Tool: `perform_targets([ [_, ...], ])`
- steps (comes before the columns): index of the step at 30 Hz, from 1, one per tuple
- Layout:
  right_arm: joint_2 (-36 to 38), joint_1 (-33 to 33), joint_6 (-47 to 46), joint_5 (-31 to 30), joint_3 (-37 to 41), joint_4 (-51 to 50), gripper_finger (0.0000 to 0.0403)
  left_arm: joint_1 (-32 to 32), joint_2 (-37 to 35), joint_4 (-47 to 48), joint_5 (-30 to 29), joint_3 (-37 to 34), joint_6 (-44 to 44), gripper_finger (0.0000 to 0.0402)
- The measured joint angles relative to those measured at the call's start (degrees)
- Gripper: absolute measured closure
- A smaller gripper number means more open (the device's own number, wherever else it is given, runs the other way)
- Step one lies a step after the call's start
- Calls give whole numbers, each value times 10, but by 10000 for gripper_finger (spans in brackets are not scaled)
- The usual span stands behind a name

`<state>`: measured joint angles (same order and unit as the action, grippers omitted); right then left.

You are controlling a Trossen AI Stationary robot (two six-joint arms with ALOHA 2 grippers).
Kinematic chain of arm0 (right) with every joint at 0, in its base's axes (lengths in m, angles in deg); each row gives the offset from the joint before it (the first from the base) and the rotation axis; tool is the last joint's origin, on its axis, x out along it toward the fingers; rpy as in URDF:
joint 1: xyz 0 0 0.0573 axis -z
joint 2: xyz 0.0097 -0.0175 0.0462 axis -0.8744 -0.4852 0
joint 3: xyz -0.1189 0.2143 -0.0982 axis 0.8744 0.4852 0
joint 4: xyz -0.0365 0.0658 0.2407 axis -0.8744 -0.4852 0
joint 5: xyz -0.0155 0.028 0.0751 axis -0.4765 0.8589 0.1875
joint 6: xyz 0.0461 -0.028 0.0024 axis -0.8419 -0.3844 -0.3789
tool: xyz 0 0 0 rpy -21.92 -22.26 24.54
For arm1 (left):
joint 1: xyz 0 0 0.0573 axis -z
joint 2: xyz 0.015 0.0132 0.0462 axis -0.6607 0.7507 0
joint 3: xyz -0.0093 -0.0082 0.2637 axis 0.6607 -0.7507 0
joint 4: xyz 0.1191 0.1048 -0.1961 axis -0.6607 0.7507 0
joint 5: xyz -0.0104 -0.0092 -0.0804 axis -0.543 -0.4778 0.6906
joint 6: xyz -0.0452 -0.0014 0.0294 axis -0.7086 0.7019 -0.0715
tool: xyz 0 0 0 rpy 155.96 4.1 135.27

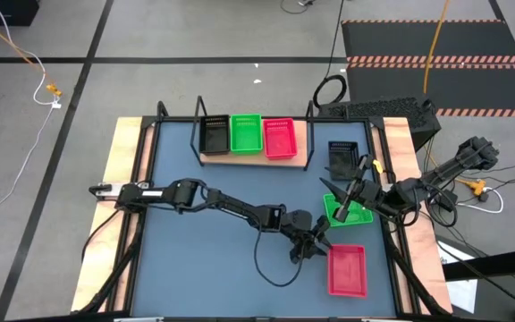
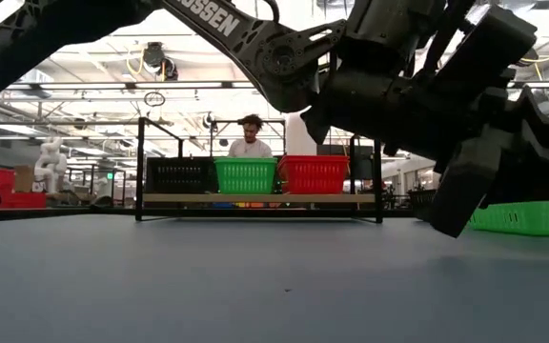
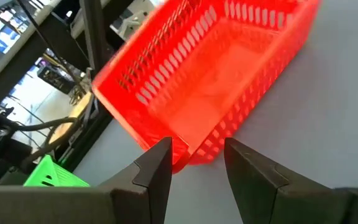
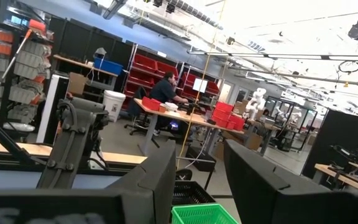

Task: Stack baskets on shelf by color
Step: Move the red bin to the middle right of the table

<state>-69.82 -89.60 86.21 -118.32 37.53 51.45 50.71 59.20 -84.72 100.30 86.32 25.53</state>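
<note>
The wooden shelf (image 1: 299, 154) at the table's far side carries a black (image 1: 214, 135), a green (image 1: 246, 133) and a red basket (image 1: 279, 138) side by side. On the table's right lie a black basket (image 1: 341, 156), a green basket (image 1: 348, 213) and a red basket (image 1: 347, 269). My left gripper (image 1: 309, 248) is open at the loose red basket's left far corner. In the left wrist view, its fingers (image 3: 197, 155) stand on either side of that corner (image 3: 194, 149). My right gripper (image 1: 345, 204) is open and empty over the loose green basket (image 4: 204, 214). My left gripper has the loose red basket's corner (image 3: 194, 149) between its open fingers, coming slanting down from the table's left. One fingertip (image 3: 163, 152) overlaps the basket's wall, but I cannot tell whether it touches. The basket rests flat on the table.
The shelf's black wire ends (image 2: 140, 167) rise at both sides of the board. A person sits in the room behind the shelf (image 2: 250, 136). The table's left and middle (image 1: 204, 241) hold only my left arm and its cable loop. A wooden rim (image 1: 123, 179) edges the table.
</note>
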Motion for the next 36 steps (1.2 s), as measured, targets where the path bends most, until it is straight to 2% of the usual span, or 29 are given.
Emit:
perform_targets([
  [9, 0, 0, 0, 0, 0, 0, 273, 10, 0, 15, -26, 0, 50, 266],
  [22, 0, 0, 0, 0, 0, 0, 273, 40, -1, 17, -35, 0, 107, 390],
  [28, 0, 0, 0, 0, 0, 0, 273, 44, -7, 21, -45, 0, 102, 385],
  [31, 0, 0, 0, 0, 0, 0, 273, 47, -15, 20, -55, 0, 84, 394],
  [36, 0, 0, 0, 0, 0, -2, 273, 56, -43, 49, -118, 0, 106, 393],
])
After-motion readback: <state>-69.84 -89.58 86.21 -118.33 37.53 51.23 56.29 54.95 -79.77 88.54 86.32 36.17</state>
